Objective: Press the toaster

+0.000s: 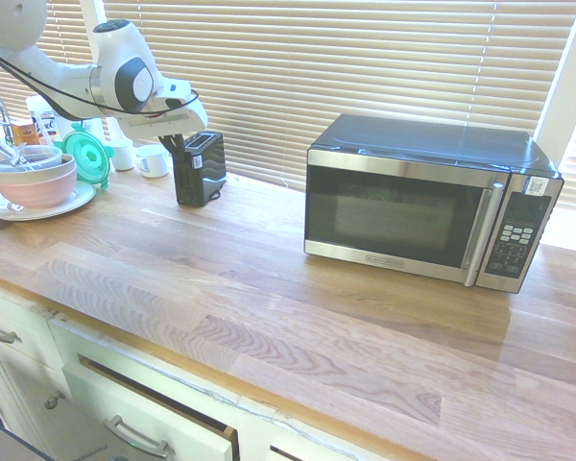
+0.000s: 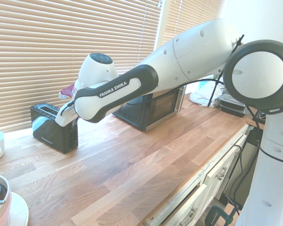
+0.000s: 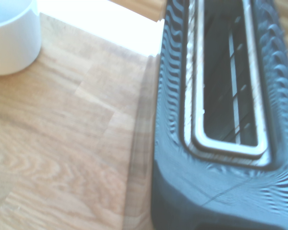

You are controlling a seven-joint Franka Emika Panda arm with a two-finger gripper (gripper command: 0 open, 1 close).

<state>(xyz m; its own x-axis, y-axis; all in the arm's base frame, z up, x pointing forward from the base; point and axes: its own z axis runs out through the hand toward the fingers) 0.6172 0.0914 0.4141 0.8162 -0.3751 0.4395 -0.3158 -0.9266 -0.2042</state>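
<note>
Toaster: black, narrow, slot up, upright on the wooden countertop (image 1: 259, 279); in the first exterior view the toaster (image 1: 201, 169) stands at ten o'clock of the microwave (image 1: 418, 202).
Gripper (image 1: 180, 171): jaws closed tight, nothing between them, tips at the toaster's end; contact unclear.
Lever: cannot be made out.
Slip risk: if the tips come down off-centre, they could slide past the lever.
Tip risk: a push landing too high or sideways could skid or topple the light toaster.
Neighbour: white mug (image 1: 153, 160), at nine o'clock, could be knocked by a shove.
</note>
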